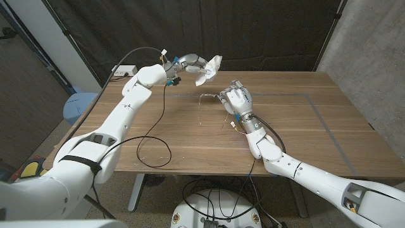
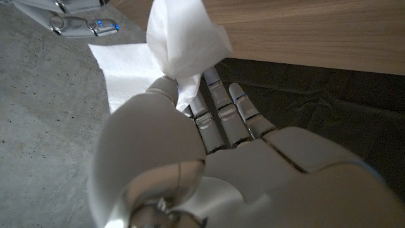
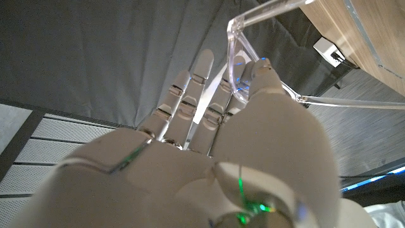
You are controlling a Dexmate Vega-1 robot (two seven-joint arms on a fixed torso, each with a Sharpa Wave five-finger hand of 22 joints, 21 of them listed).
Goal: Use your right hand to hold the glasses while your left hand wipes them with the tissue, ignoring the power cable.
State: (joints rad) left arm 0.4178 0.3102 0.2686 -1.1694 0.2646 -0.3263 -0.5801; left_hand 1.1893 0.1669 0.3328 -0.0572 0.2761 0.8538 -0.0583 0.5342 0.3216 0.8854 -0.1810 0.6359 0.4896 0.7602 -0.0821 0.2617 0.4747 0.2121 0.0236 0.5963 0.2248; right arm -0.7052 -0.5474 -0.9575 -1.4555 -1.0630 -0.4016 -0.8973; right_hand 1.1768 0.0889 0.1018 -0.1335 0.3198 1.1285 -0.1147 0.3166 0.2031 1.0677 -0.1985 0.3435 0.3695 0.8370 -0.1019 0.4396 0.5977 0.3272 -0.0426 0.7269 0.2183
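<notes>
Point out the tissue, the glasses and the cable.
tissue (image 1: 209, 67), head view, its crumpled middle.
glasses (image 3: 235, 39), right wrist view, the clear frame's bend.
cable (image 1: 159, 120), head view, the black run on the table.

Left arm reaches from the near left corner toward the table's far edge, elbow bent, forearm raised. Left hand is held above the far edge, fingers extended, thumb pinching the tissue against them. Right arm comes in from the near right corner, forearm angled toward mid-table. Right hand is raised over the table, back toward the head camera, fingers straight, thumb pinching the glasses
</notes>
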